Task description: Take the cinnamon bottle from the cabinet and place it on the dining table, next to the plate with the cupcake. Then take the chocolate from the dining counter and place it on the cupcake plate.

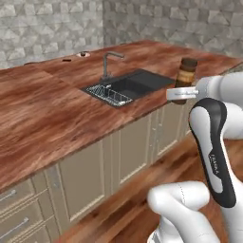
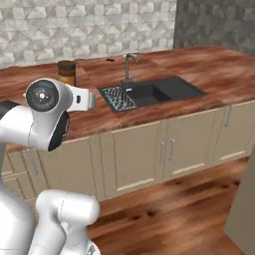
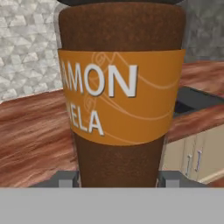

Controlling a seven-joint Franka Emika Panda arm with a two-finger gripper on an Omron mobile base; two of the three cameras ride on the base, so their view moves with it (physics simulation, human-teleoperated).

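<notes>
We see the tool (image 3: 118, 178) pinching the cinnamon bottle (image 3: 120, 94) upright (label facing us), sink (image 1: 128, 86) at three o'clock on the worktop (image 1: 42, 114).

1. A home kitchen: a wide reddish wood-grain surface (image 1: 42, 114) holds a black sink (image 1: 130, 85) with a steel tap (image 1: 108, 61).
2. Cream cupboard doors (image 2: 144, 154) stand beneath it.
3. Grey stone-tile wall (image 2: 84, 25) and wood plank floor (image 2: 174, 209).
</notes>
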